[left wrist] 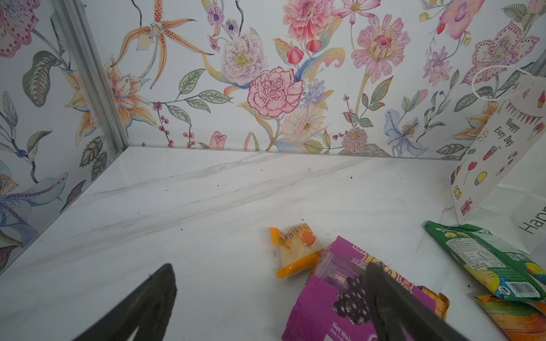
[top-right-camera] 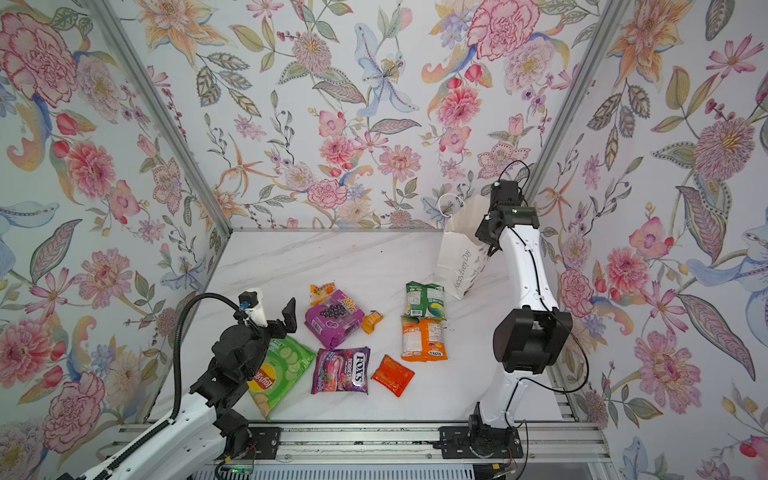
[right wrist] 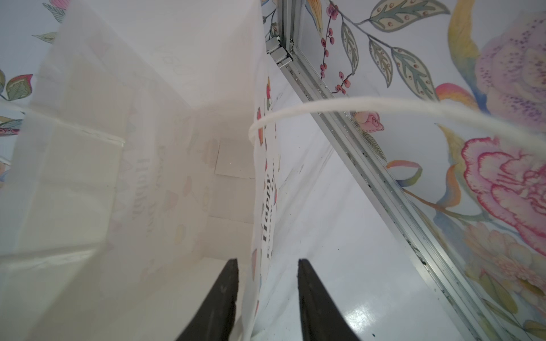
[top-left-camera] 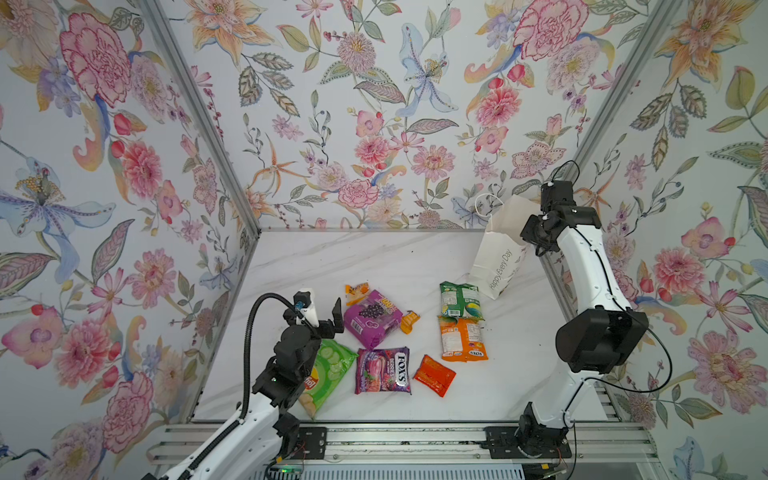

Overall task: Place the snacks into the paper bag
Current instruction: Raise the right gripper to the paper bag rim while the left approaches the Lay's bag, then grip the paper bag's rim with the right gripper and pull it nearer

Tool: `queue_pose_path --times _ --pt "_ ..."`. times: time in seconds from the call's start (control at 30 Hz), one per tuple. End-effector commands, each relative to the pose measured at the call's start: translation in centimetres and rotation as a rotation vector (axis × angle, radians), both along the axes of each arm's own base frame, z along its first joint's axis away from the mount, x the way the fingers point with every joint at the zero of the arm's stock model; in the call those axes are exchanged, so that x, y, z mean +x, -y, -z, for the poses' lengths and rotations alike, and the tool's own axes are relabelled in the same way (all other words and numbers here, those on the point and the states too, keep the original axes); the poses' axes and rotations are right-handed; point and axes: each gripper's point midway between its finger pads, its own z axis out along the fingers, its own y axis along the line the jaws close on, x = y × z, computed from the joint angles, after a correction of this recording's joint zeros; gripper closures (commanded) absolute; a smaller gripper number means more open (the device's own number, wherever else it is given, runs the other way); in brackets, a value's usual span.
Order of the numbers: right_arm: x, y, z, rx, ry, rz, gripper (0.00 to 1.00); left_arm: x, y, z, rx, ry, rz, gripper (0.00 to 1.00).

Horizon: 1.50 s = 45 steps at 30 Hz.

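Right wrist view looks down into the paper bag (right wrist: 147, 177), which seems empty inside. The right jaws stand partly apart astride one side wall near the rim, one inside and one outside, and the paper between them does not look pinched yet. A cord handle (right wrist: 384, 106) crosses just in front.

In both top views the bag stands leaning at the far right corner of the table (top-left-camera: 353, 257), apart from most snacks. I judge it very light and thin. It will tip or crumple easily, so the hold should be gentle, at the top rim.

The left jaws are spread wide and hold nothing, raised near the purple grape packet (top-left-camera: 372, 318). The other packets also lie on the table: Lay's packet (top-left-camera: 332, 365), purple FOX'S packet (top-left-camera: 382, 370), orange FOX'S packet (top-left-camera: 462, 338), green packet (top-left-camera: 461, 300), red-orange sachet (top-left-camera: 434, 375). They look glossy, puffy and light, probably slippery. I would pinch a crimped end seam, not the smooth face.
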Motion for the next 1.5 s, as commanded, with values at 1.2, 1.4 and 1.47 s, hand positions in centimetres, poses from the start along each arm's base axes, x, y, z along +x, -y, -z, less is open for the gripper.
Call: queue_pose_path --times 1.2,1.4,1.47 --pt "-20.0 -3.6 -0.9 0.124 0.007 -0.229 1.0 0.5 -0.6 1.3 0.042 -0.014 -0.05 0.01" --pt "-20.1 -9.1 -0.7 0.244 0.015 -0.445 1.0 0.6 -0.4 1.0 0.033 -0.017 -0.044 0.01" --pt "-20.1 -10.8 -1.1 0.271 0.025 -0.495 1.0 0.6 -0.4 0.8 0.022 -0.015 -0.043 0.01"
